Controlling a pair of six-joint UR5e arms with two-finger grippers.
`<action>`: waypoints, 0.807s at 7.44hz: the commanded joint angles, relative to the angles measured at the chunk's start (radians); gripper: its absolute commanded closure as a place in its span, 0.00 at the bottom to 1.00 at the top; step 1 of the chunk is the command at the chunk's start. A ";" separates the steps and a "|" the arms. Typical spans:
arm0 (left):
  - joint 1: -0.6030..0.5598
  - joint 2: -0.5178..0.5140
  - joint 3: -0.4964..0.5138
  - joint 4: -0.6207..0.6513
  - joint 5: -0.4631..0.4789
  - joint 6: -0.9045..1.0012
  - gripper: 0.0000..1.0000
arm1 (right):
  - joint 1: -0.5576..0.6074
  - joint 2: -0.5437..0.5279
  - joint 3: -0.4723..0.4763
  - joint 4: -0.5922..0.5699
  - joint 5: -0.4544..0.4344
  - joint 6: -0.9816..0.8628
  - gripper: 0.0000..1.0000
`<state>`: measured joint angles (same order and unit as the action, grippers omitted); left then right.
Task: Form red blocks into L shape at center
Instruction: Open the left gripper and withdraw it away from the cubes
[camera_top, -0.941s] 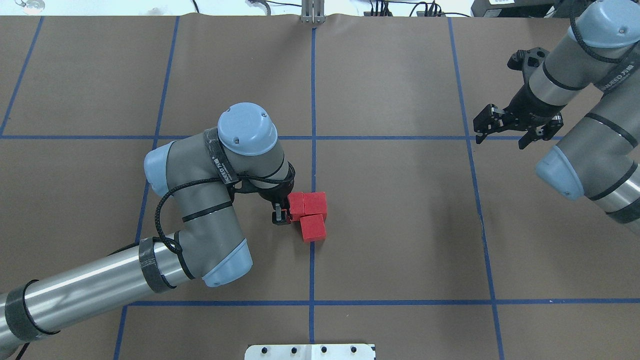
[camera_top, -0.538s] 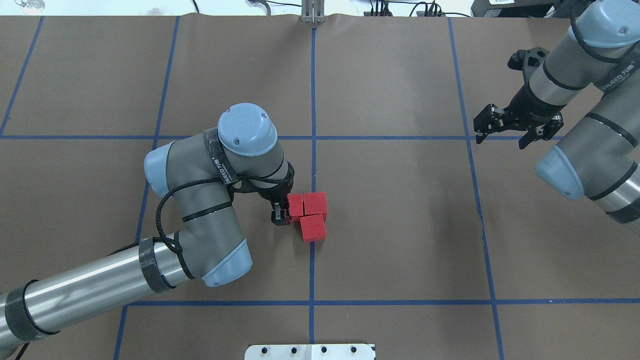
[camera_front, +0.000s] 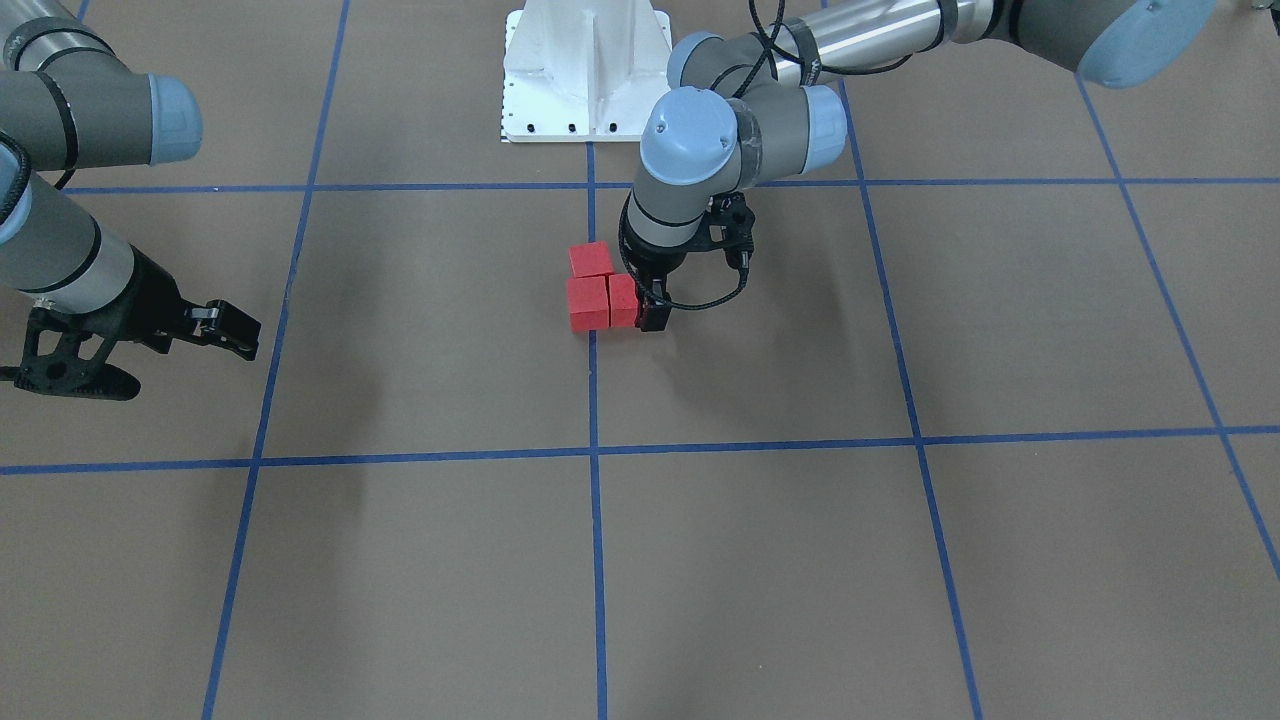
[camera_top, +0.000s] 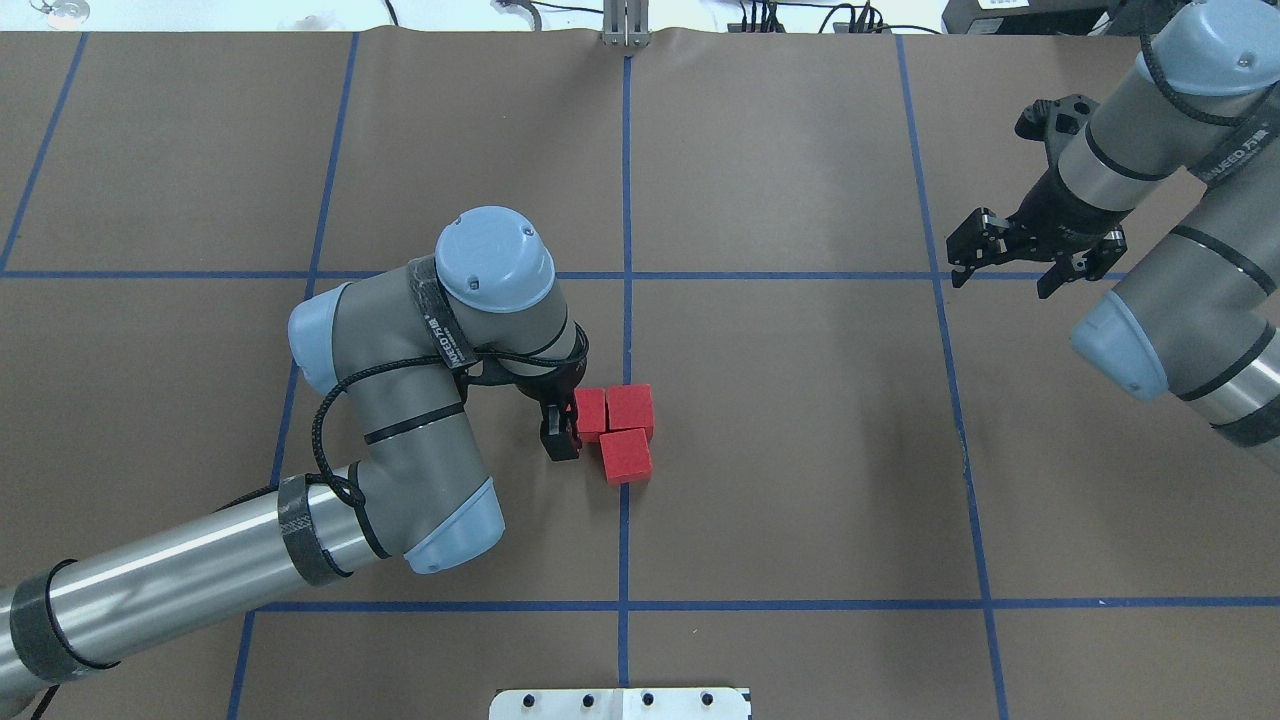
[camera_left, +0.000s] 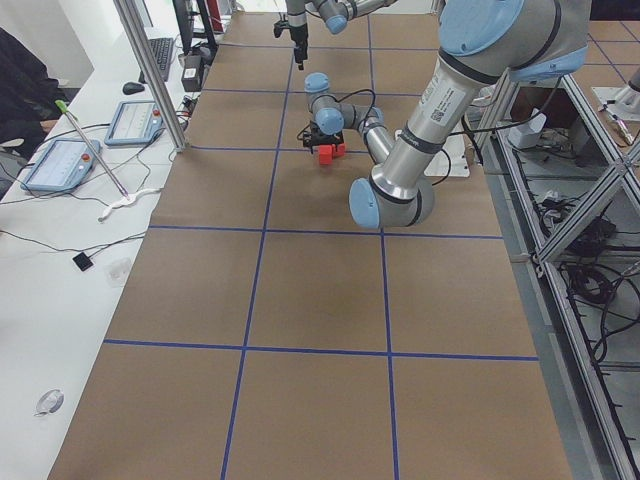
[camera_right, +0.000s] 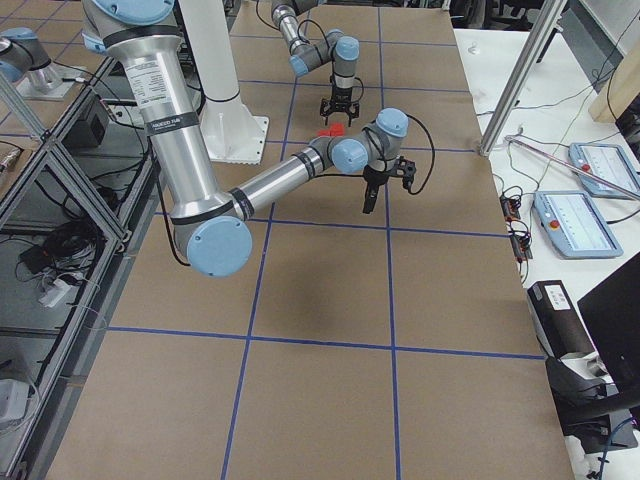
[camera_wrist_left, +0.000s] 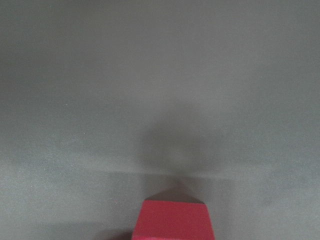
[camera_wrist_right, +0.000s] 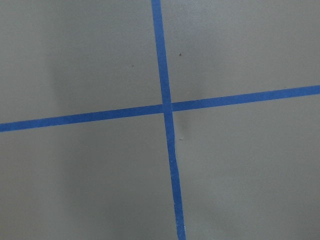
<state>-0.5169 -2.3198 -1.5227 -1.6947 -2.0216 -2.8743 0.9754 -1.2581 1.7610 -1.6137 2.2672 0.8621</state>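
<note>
Three red blocks lie touching in an L at the center, on the middle blue tape line (camera_top: 626, 330): a left block (camera_top: 591, 415), a right block (camera_top: 631, 409) and a near block (camera_top: 626, 456). They also show in the front view (camera_front: 590, 290). My left gripper (camera_top: 562, 432) points down at the left block's outer side and is open. One of its fingers (camera_top: 556, 442) stands just clear of that block, and the other is hidden under the wrist. The left wrist view shows one red block (camera_wrist_left: 173, 220) at its bottom edge. My right gripper (camera_top: 1000, 283) is open and empty, far to the right.
The brown surface has a blue tape grid. The white robot base plate (camera_top: 620, 704) sits at the near edge. The right wrist view shows only a tape crossing (camera_wrist_right: 166, 106). Tablets and cables lie beyond the table's far edge (camera_right: 585, 195).
The left gripper has opened wider. The blocks and the right arm have not moved.
</note>
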 joint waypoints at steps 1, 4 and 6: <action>-0.008 0.003 -0.037 0.003 -0.008 0.004 0.00 | 0.000 -0.001 0.000 0.000 0.000 0.000 0.00; -0.031 0.213 -0.332 0.010 -0.043 0.240 0.00 | 0.011 -0.007 0.005 0.000 0.000 -0.002 0.00; -0.061 0.442 -0.514 0.004 -0.045 0.535 0.00 | 0.080 -0.024 0.000 -0.002 0.003 -0.034 0.00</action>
<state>-0.5641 -2.0159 -1.9254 -1.6867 -2.0662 -2.5246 1.0185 -1.2718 1.7634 -1.6141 2.2686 0.8468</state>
